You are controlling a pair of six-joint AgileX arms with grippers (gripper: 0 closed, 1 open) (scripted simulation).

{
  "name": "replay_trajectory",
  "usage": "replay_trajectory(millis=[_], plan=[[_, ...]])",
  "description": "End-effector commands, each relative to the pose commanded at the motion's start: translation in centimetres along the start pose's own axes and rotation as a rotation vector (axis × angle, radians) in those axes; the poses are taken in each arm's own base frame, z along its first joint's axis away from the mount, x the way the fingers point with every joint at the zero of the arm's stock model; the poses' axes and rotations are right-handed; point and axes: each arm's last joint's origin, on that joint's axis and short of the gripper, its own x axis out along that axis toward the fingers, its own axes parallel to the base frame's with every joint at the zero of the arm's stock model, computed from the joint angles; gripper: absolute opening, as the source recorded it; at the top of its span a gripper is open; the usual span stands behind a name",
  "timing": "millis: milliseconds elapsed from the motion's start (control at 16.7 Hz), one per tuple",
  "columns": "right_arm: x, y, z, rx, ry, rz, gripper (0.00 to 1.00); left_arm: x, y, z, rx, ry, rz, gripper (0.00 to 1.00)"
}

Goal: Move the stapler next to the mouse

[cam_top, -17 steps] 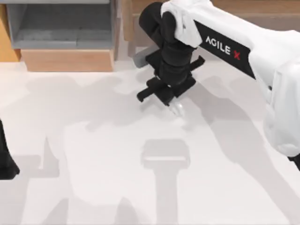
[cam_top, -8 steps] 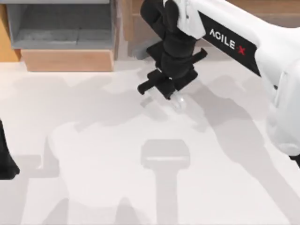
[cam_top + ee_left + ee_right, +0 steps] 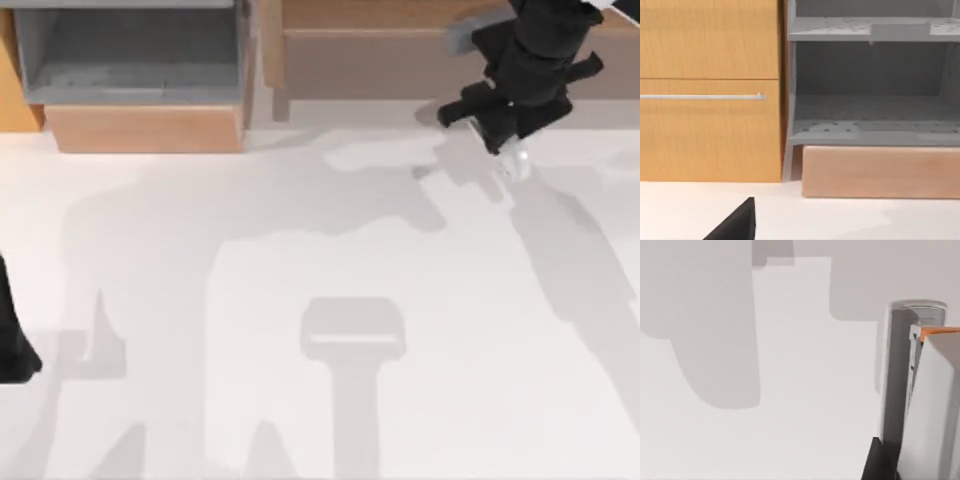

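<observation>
right gripper (image 3: 512, 150) sits at the upper right of the top view, black, over the back edge of the desk (image 3: 300, 250) just in front of a wooden box (image 3: 380, 55). a small pale end of the stapler (image 3: 517, 163) pokes out below the black body, so the jaws are clamped on the stapler. it hangs off the desk; its shadow falls beside it on the white surface. little of it is visible from above, so its long axis can't be read there.

right wrist view: stapler (image 3: 905, 385) at the right side of the frame, long axis running away from the camera, rounded end farthest out, pale grey side with a thin slit along it. an orange edge (image 3: 940, 331) shows where it meets a white block nearer the lens; can't tell what that block is. a black finger (image 3: 877, 460) shows at the lower edge, touching the stapler. below is bare white desk with grey shadows.

left arm (image 3: 12, 335) is parked at the left edge of the top view, lower half, a dark shape only; can't tell the state of its jaws. the left wrist view faces a wood cabinet (image 3: 710, 90) with a bar handle (image 3: 702, 96), a grey shelf unit (image 3: 870, 85) beside it, and a wooden block (image 3: 880, 170) under the shelves. a black part (image 3: 737, 222) shows at the bottom edge.
</observation>
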Motion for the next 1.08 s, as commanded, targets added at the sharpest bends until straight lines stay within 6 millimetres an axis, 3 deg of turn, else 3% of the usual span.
replay_trajectory(millis=[300,540,660,1080], plan=[[-1.0,-10.8,-5.4,0.224,0.009,-0.040,0.00,0.0,0.0,0.0,0.000,0.000,0.000,1.00],[0.7,-16.5,-9.7,0.373,0.048,-0.059,0.00,0.0,0.0,0.0,0.000,0.000,0.000,1.00],[1.3,-17.7,-10.7,0.408,0.058,-0.063,0.00,0.0,0.0,0.0,0.000,0.000,0.000,1.00],[1.3,-17.7,-10.6,0.403,0.056,-0.065,0.00,0.0,0.0,0.0,0.000,0.000,0.000,1.00]])
